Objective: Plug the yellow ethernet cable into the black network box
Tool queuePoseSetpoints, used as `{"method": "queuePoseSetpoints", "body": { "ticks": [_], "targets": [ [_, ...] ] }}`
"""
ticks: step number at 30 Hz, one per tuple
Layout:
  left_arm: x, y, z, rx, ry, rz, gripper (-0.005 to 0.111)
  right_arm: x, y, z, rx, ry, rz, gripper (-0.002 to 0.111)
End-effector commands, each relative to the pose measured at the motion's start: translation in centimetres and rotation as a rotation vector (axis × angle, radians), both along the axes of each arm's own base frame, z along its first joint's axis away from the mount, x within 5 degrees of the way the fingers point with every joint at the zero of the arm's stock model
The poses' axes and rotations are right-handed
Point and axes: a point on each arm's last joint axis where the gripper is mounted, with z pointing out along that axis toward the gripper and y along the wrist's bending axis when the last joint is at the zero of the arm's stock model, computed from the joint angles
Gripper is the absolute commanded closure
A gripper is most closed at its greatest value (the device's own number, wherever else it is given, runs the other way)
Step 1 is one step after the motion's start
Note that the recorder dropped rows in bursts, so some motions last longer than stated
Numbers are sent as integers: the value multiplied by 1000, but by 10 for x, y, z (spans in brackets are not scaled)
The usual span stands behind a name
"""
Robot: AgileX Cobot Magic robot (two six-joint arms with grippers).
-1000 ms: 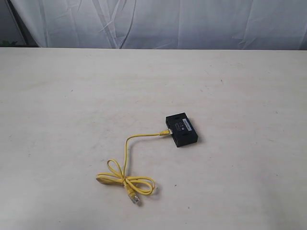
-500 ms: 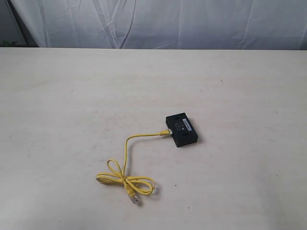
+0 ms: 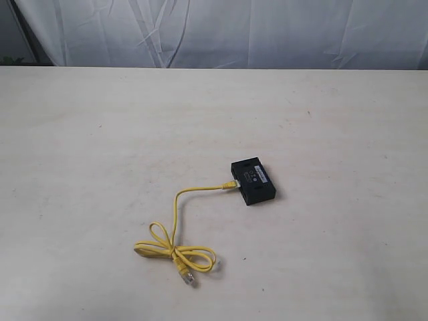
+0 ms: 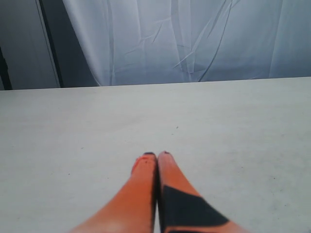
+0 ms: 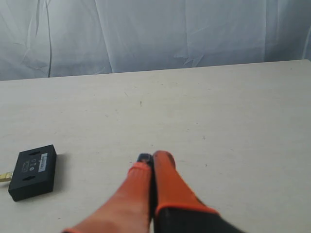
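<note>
Resting flat on the table (image 3: 100,134), the black network box (image 3: 253,182) lies near the middle, slightly toward the right edge. One plug of the yellow ethernet cable (image 3: 175,217) meets the box's left end; whether it is fully seated cannot be told. The cord runs toward the near edge and forms a loose loop there, ending in the free plug (image 3: 190,277). The left gripper (image 4: 156,154) and the right gripper (image 5: 151,156) each have their fingers pressed together, holding nothing, over the table surface. Box and cable lie exactly as in the earlier frames.
</note>
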Motion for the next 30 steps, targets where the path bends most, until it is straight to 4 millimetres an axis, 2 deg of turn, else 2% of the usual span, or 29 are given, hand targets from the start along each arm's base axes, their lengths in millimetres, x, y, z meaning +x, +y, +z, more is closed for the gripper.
{"method": "queuePoseSetpoints", "body": {
  "ticks": [1, 30],
  "targets": [
    [0, 0, -1, -5, -3, 2, 107, 0, 0, 0, -2, -12, 3, 109],
    [0, 0, -1, -5, -3, 2, 107, 0, 1, 1, 22, -13, 5, 109]
  ]
}}
